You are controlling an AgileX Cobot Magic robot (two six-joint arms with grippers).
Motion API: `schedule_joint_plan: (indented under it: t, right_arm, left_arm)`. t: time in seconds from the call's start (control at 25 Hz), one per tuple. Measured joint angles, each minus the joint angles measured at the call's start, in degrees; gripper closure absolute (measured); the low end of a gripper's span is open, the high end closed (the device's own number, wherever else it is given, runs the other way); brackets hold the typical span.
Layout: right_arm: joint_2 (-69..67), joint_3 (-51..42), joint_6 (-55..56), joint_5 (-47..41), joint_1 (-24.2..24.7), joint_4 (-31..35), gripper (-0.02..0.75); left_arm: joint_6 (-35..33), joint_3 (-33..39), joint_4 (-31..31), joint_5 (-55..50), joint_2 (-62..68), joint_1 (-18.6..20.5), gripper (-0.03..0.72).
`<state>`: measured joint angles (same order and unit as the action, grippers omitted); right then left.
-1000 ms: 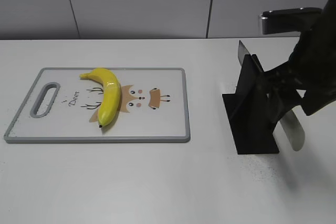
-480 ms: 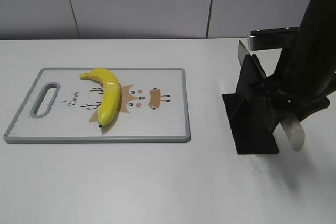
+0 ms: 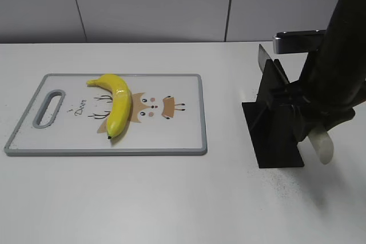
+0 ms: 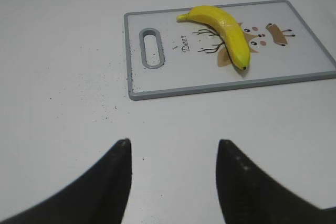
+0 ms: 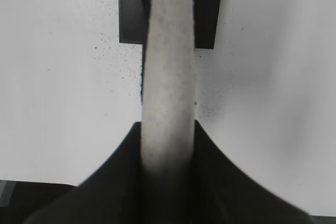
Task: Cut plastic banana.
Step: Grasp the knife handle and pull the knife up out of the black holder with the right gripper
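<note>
The plastic banana (image 3: 117, 104) is yellow with a dark tip and lies on the white cutting board (image 3: 177, 135). It also shows in the left wrist view (image 4: 223, 27). A knife rests in a black stand (image 3: 274, 135), with its blade tip (image 3: 262, 58) poking up at the back. My right gripper (image 3: 309, 124) is shut on the knife's pale handle (image 3: 321, 144), which runs between the jaws in the right wrist view (image 5: 168, 77). My left gripper (image 4: 175, 142) is open and empty over bare table, short of the board.
The cutting board has a grey rim and a handle slot (image 3: 50, 107) at its left end. The black stand's base (image 5: 131, 14) sits on the white table to the right of the board. A grey wall runs behind the table.
My right arm has swung left and more upright over the stand. The knife handle has barely shifted. The banana and board have not moved.
</note>
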<state>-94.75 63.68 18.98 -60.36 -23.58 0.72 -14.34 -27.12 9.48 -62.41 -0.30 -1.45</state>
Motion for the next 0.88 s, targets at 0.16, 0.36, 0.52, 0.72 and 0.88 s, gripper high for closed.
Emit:
schedule_joint_plan:
  t: [0.16, 0.36, 0.52, 0.72, 0.88]
  right_arm:
    - [1.6, 1.5, 0.1, -2.7, 0.0, 0.2, 0.573]
    - [5.3, 2.6, 0.2, -4.1, 0.0, 0.3, 0.573]
    - [8.0, 2.9, 0.2, -4.8, 0.0, 0.0, 0.573]
    - [9.4, 4.7, 0.2, -7.0, 0.0, -0.7, 0.573]
    - [9.4, 8.9, 0.2, -8.8, 0.0, -1.3, 0.574]
  left_arm:
    - [-0.1, 0.0, 0.0, 0.0, 0.0, 0.0, 0.18]
    - [0.0, 0.0, 0.0, 0.0, 0.0, 0.0, 0.18]
    - [0.0, 0.0, 0.0, 0.0, 0.0, 0.0, 0.18]
    - [0.0, 0.0, 0.0, 0.0, 0.0, 0.0, 0.18]
    - [0.0, 0.0, 0.0, 0.0, 0.0, 0.0, 0.18]
